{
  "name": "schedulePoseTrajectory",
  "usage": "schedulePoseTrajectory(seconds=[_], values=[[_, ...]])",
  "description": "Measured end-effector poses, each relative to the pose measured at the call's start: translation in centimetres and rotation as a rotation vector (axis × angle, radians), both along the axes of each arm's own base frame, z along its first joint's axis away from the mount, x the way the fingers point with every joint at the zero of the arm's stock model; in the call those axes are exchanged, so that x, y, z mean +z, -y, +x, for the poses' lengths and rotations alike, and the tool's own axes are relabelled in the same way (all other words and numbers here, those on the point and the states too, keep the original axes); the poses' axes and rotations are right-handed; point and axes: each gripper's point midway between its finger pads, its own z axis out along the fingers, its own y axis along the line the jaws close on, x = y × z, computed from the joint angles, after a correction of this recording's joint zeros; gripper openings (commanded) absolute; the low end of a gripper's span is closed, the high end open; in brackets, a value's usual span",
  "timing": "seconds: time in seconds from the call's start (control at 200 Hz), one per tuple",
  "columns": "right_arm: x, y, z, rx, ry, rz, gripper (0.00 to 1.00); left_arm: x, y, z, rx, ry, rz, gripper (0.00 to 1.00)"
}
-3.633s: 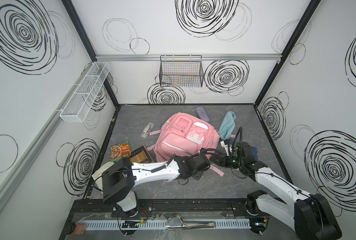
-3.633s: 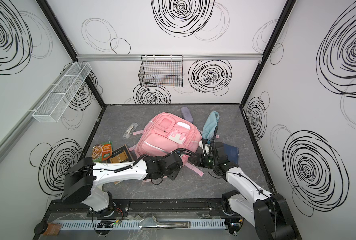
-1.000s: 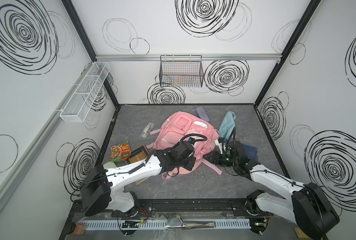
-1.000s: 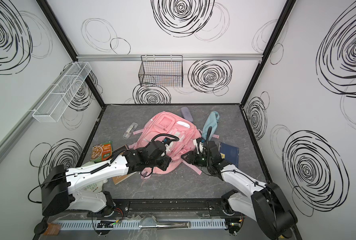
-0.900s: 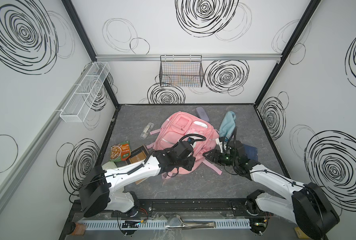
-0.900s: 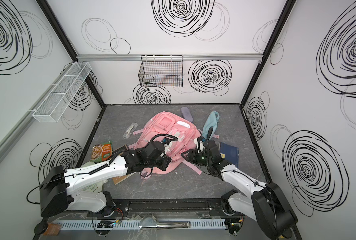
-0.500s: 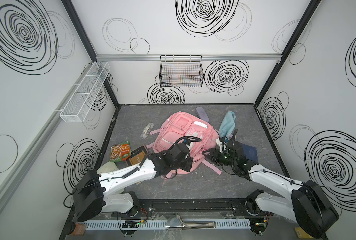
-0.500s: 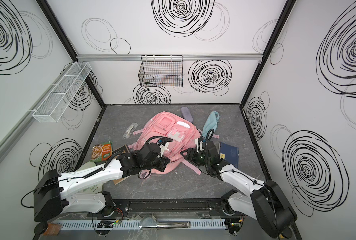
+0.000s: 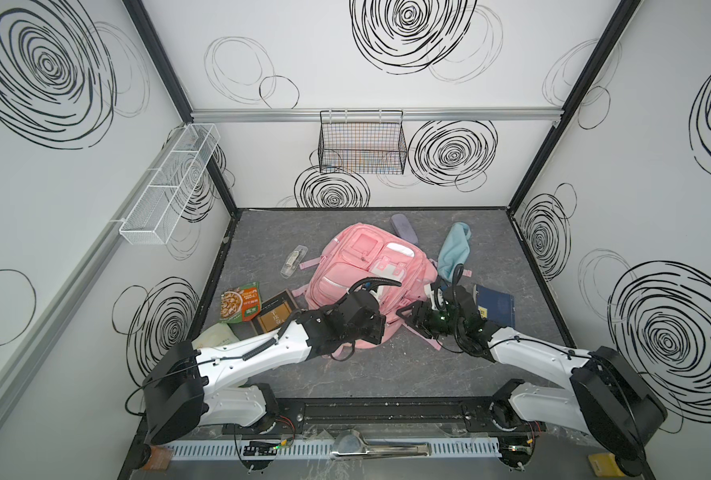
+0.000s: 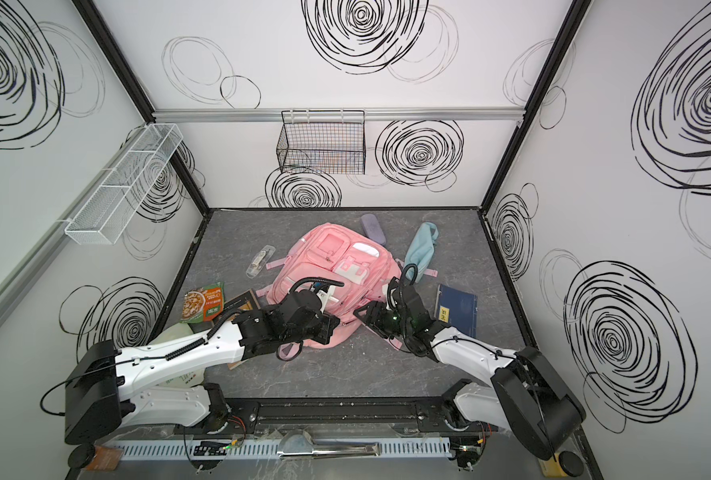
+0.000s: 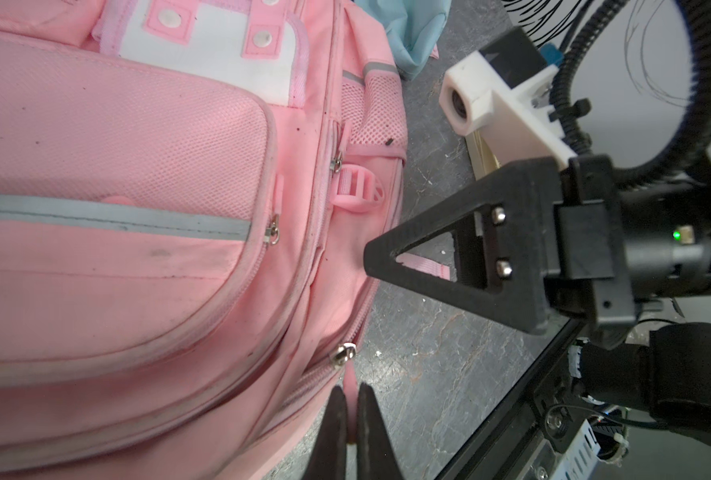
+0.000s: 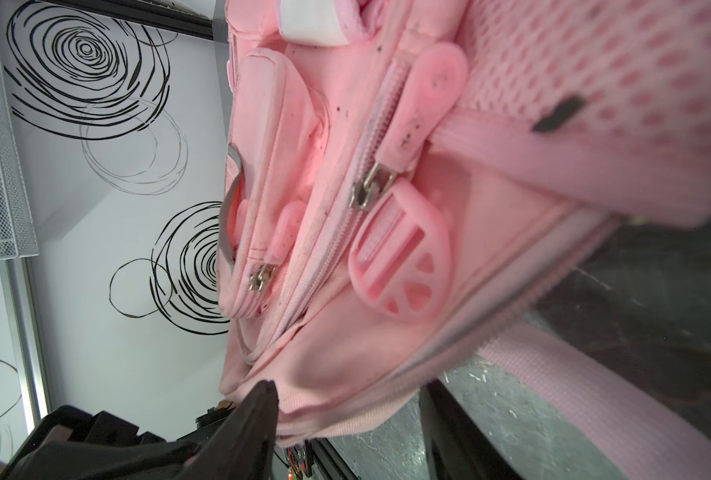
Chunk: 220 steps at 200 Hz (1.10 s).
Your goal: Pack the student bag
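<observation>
Left wrist view: large pink fabric student bag [image 11: 138, 216], mid-table, is pinched by its pink zipper tab [image 11: 349, 376] in the closed left gripper [image 11: 351, 399] (presumably for unzipping); right gripper [image 12: 347, 386] is spread around its corner.

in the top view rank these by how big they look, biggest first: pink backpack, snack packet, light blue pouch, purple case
1. pink backpack, by far the largest
2. snack packet and light-blue pouch: they look about the same size, so they are not ranked against each other
3. purple case, the smallest
</observation>
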Motion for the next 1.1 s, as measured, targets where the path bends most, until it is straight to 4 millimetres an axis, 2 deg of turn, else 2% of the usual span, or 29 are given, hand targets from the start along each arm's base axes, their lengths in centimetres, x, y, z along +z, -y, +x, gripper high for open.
schedulePoseTrajectory(seconds=[0.18,0.26,0.43,0.55,0.745,0.991,1.101], values=[[0.1,-0.3,0.6,-0.038,-0.011,0.030,0.57,0.3,0.4,-0.2,-0.003,0.004,-0.017,0.00],[-0.4,-0.5,0.8,-0.046,-0.028,0.036,0.52,0.3,0.6,-0.3,-0.004,0.002,-0.019,0.00],[-1.0,-0.8,1.1,-0.055,-0.052,0.048,0.21,0.4,0.5,-0.3,0.004,0.003,-0.022,0.00],[-0.6,-0.7,1.4,-0.057,-0.047,0.070,0.00,1.1,-0.1,-0.3,0.018,0.021,-0.029,0.00],[0.5,0.7,2.2,-0.061,-0.021,0.090,0.00,1.9,-2.2,0.0,0.058,0.044,-0.053,0.00],[-0.4,3.7,3.5,-0.073,-0.023,0.026,0.00,1.3,-7.4,0.6,0.166,0.043,-0.040,0.00],[-0.4,4.1,3.8,-0.047,-0.013,-0.005,0.26,1.3,-8.6,1.0,0.194,0.046,-0.036,0.00]])
